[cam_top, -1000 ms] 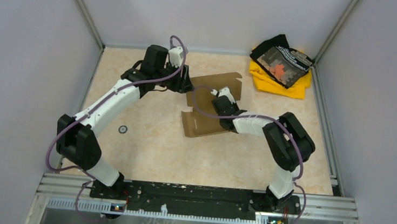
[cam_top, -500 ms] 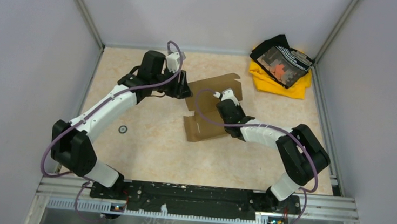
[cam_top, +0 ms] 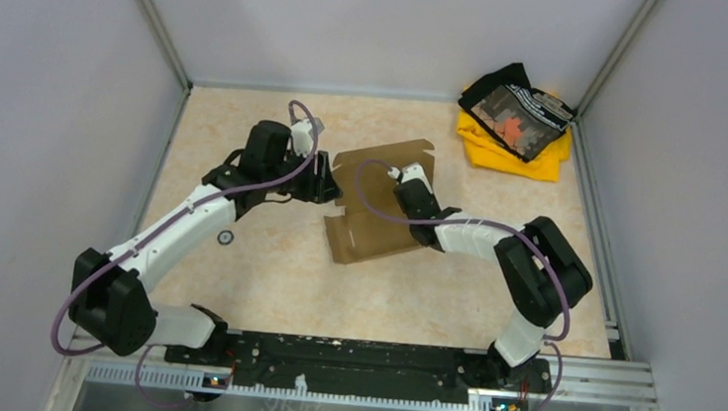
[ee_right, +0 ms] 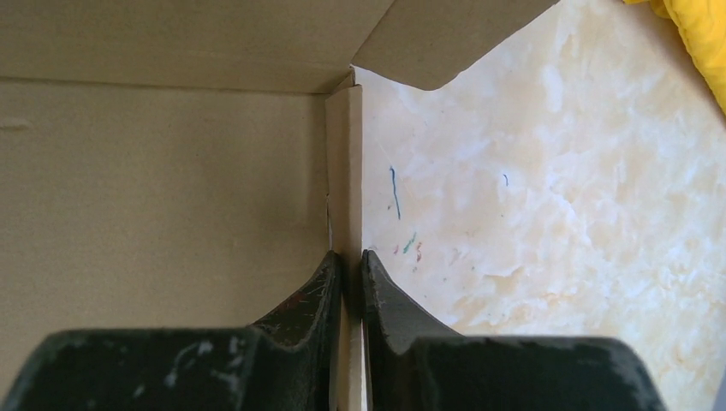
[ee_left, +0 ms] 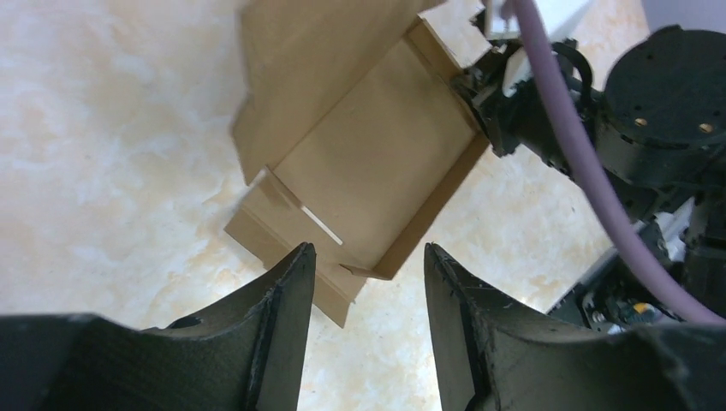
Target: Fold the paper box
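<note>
Two tools sit at opposite sides of the paper box (cam_top: 370, 231). The box lies partly opened near the middle of the surface (cam_top: 269, 282), and in the overhead view its long axis runs roughly from 6 o'clock to 12 o'clock. The flat lid panel is at the 12 o'clock end and the shallow tray at the 6 o'clock end.

The right tool (ee_right: 351, 261) is clamped on a raised side wall (ee_right: 345, 171) on the box's 3 o'clock side. The wrist view shows one pad pressed against each face of the thin cardboard edge, with the tray floor to one side and bare surface to the other.

The left tool (ee_left: 368, 253) holds nothing and its fingers stand apart. It hovers just off the box's 9 o'clock side. In its own camera the tray's near corner and slotted flap lie just beyond the fingertips, towards 12 o'clock.

The coming move seems to turn on this relation. The box lies at 3 o'clock from the left tool, and the left arm is the nearer one to the unfolded 9 o'clock wall. The right arm's grip appears to steady the opposite wall, so the left tool could probably reach in without the box sliding.

The yellow and black cloth pile (cam_top: 517, 119) sits well apart, towards 1 o'clock.
</note>
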`<state>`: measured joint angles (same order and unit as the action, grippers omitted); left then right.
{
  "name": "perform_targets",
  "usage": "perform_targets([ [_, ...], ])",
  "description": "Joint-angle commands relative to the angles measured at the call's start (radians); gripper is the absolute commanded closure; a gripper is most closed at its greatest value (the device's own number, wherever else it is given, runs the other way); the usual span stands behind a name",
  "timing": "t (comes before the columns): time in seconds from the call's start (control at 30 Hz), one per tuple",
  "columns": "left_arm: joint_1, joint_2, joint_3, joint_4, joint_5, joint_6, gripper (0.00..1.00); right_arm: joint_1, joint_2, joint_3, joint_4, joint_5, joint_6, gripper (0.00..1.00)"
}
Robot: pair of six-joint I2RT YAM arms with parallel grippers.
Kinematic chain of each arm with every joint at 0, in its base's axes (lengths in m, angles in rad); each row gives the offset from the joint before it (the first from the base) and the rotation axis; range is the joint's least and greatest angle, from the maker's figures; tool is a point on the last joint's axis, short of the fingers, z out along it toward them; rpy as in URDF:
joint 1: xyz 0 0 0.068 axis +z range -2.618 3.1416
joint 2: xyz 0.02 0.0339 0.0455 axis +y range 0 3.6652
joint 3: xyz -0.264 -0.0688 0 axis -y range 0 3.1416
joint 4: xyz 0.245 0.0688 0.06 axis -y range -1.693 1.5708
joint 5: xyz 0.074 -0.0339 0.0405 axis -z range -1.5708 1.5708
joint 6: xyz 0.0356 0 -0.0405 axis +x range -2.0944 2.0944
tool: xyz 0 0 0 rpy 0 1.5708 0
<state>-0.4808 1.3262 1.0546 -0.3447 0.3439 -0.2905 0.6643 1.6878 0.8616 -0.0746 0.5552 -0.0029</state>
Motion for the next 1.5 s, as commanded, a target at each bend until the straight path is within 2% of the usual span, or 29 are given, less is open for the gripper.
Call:
perform_targets([
  [0.0,0.006,-0.037,-0.015,0.032,-0.156,-0.048,0.43,-0.012,0.039,0.058,-0.034,-0.054,0.045,0.95],
  [0.2,0.058,-0.076,-0.096,0.055,-0.215,-0.133,0.44,-0.037,0.027,0.067,-0.07,-0.066,0.096,0.95],
  [0.23,0.061,-0.088,-0.113,0.063,-0.222,-0.147,0.47,-0.041,0.02,0.068,-0.076,-0.062,0.105,0.95],
  [0.33,0.061,-0.124,-0.16,0.079,-0.228,-0.184,0.67,-0.048,0.005,0.069,-0.094,-0.06,0.125,0.95],
  [0.4,0.061,-0.143,-0.191,0.085,-0.231,-0.203,0.69,-0.052,0.001,0.075,-0.109,-0.057,0.14,0.95],
  [0.47,0.061,-0.156,-0.217,0.094,-0.217,-0.225,0.68,-0.057,0.0,0.082,-0.122,-0.058,0.155,0.95],
  [0.6,0.061,-0.156,-0.265,0.112,-0.185,-0.268,0.58,-0.063,0.004,0.096,-0.146,-0.063,0.178,0.95],
  [0.77,0.061,-0.135,-0.337,0.165,-0.189,-0.302,0.63,-0.068,-0.001,0.101,-0.153,-0.079,0.185,0.95],
  [1.13,0.059,0.094,-0.358,0.307,-0.109,-0.344,0.64,-0.076,-0.007,0.084,-0.138,-0.102,0.189,0.95],
  [1.33,0.059,0.187,-0.352,0.384,-0.07,-0.357,0.54,-0.08,-0.011,0.081,-0.128,-0.113,0.184,0.95],
  [1.47,0.06,0.221,-0.348,0.419,-0.043,-0.367,0.52,-0.08,-0.007,0.08,-0.12,-0.119,0.185,0.95],
])
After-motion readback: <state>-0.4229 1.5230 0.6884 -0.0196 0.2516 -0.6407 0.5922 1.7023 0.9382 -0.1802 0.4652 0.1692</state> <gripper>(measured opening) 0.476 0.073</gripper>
